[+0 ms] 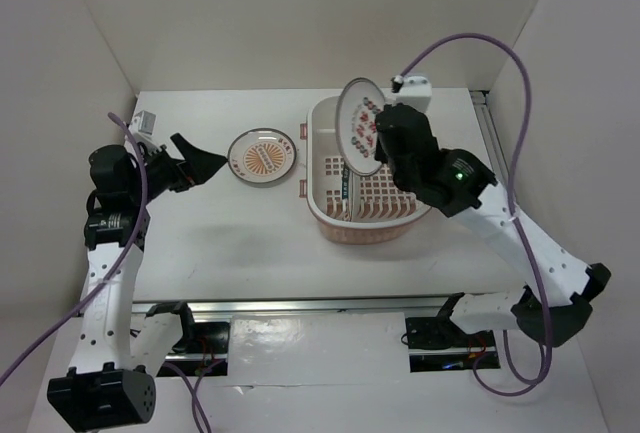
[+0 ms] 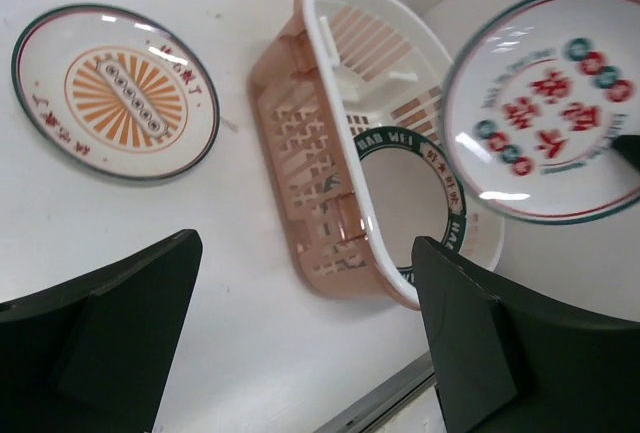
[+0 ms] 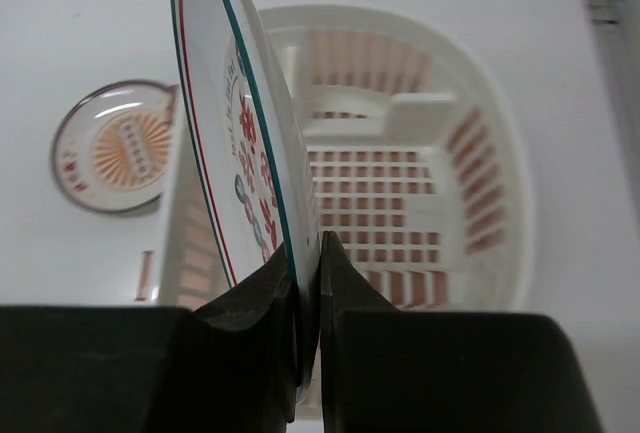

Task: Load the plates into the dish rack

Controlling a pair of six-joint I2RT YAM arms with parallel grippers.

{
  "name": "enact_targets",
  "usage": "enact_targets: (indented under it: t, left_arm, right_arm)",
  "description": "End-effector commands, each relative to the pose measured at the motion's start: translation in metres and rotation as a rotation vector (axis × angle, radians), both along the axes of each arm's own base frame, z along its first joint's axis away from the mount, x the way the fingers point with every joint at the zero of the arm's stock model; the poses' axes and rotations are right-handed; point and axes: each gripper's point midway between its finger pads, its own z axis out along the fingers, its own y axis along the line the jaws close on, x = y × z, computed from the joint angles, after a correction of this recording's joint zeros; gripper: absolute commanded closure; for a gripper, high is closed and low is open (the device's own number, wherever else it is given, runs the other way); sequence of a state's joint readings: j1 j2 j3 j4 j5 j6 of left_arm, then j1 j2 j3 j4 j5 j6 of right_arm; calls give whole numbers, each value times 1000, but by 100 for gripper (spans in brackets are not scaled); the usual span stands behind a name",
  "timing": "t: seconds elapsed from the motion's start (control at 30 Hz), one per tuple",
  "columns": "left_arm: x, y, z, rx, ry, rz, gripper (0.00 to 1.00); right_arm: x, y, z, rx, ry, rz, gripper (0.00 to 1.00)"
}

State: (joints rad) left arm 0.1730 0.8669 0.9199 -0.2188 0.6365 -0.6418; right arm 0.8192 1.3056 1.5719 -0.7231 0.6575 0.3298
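Over the dish rack (image 1: 360,231), the red-patterned plate (image 1: 358,133) is pinched on edge by the right gripper (image 3: 308,283). It is best lowered upright, clear of the lettered-rim plate (image 2: 400,143) already slotted. The left gripper (image 1: 205,161) is spread, empty, near the orange-patterned plate (image 1: 263,156).

You've got two arms in white links with black joint housings, the left arm (image 1: 108,283) and the right arm (image 1: 520,243). A purple cable (image 1: 470,41) runs along each, and there's a small green light (image 1: 460,175) on the right one. The left end effector (image 2: 305,253) and right end effector (image 3: 308,283) both have chunky matte black fingers.
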Motion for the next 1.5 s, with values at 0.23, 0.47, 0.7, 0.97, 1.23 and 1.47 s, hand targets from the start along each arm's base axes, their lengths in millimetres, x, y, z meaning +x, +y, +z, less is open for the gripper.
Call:
enact_targets:
  t: [0.23, 0.47, 0.7, 0.97, 1.23, 1.47]
  left_arm:
    - [-3, 2, -23, 44, 60, -2, 0]
    - [-5, 2, -21, 45, 51, -2, 0]
    - [-5, 2, -21, 45, 51, -2, 0]
    - [-6, 2, -22, 44, 60, -2, 0]
    - [-5, 3, -23, 47, 61, 7, 0]
    - [-3, 3, -25, 45, 70, 6, 0]
  right_arm:
    - [-32, -131, 11, -90, -53, -484, 100]
    - [-24, -119, -36, -129, 25, -466, 100]
    - [-10, -95, -71, -137, 81, -408, 100]
    - [-6, -80, -108, -159, 136, -377, 100]
    - [-13, -67, -130, -146, 163, -356, 100]
    - [-11, -60, -138, -132, 172, -350, 100]
